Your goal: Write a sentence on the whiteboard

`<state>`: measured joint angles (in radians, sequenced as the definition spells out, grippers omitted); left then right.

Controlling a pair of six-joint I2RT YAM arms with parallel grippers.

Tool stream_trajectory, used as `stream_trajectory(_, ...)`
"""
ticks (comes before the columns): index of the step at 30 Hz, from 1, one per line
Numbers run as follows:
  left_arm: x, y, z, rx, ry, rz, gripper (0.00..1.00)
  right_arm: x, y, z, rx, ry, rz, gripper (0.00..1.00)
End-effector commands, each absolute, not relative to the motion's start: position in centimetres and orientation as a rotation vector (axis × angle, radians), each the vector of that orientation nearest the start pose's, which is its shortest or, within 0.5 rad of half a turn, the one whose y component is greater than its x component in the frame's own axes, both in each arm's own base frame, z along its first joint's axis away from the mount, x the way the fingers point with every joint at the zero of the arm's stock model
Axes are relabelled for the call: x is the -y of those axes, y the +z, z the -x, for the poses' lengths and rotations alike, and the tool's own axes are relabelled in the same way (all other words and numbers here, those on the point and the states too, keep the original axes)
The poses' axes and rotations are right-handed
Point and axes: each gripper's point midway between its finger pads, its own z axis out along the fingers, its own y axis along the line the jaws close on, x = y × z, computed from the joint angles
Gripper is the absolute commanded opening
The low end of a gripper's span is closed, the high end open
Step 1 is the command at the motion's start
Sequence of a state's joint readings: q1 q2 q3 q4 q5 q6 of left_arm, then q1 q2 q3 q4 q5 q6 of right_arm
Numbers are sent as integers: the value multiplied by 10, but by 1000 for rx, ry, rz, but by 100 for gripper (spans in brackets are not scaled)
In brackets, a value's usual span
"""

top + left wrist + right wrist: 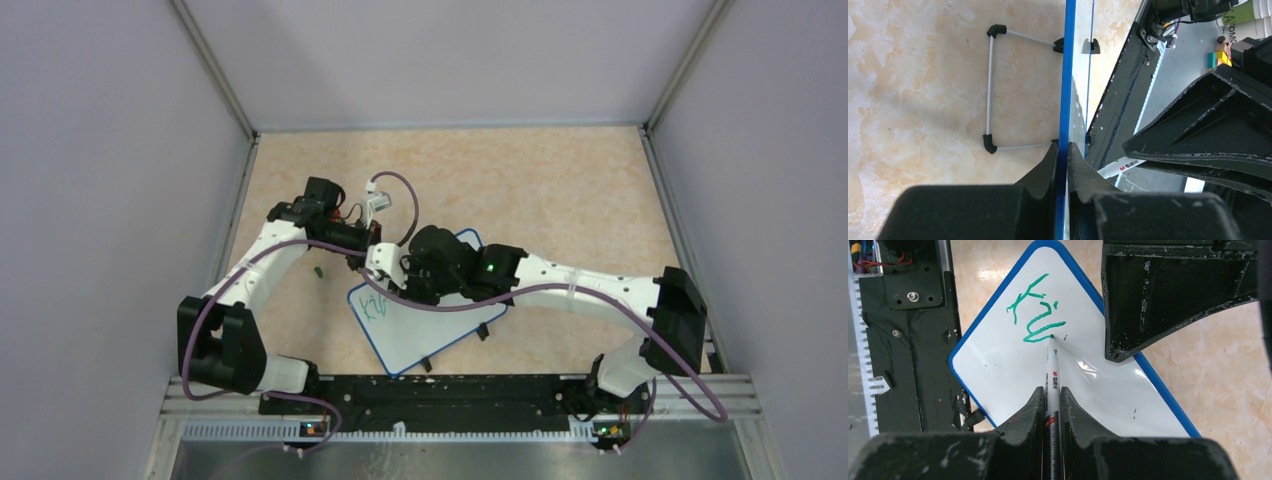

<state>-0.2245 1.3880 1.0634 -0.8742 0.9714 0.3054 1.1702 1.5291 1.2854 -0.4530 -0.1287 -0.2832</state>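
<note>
The whiteboard (pixel 440 335), white with a blue rim, lies slanted on the table in front of the arm bases. My left gripper (pixel 378 265) is shut on its blue rim (pixel 1066 75), one finger on each side (pixel 1062 150). My right gripper (pixel 1052 397) is shut on a white marker (pixel 1052 365) and hovers over the board (pixel 1013 370). The marker's tip touches the board at the end of the sentence (pixel 1035 315), which here is a few green letters (pixel 374 305). A finger (pixel 1158 300) of the left gripper covers the board's far edge in the right wrist view.
A small green cap (pixel 318 270) lies on the table left of the board. The board's wire stand (pixel 990 90) sticks out over the table behind it. The black base rail (pixel 450 390) runs along the near edge. Grey walls enclose the table on three sides.
</note>
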Motion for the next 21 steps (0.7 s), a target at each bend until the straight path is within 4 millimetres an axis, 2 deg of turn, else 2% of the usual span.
stream_trajectory(1,188,151,-213,-2369,-1230,-879,0,-409,220,-161,-1633,653,1534,0)
stream_trajectory(14,189,150,-213,-2373,-1235,-878,0,-415,216,-165,-1635,638,1534,0)
stream_trajectory(21,188,151,-213,-2371,-1228,-878,0,-408,210,-172,-1656,594,1528,0)
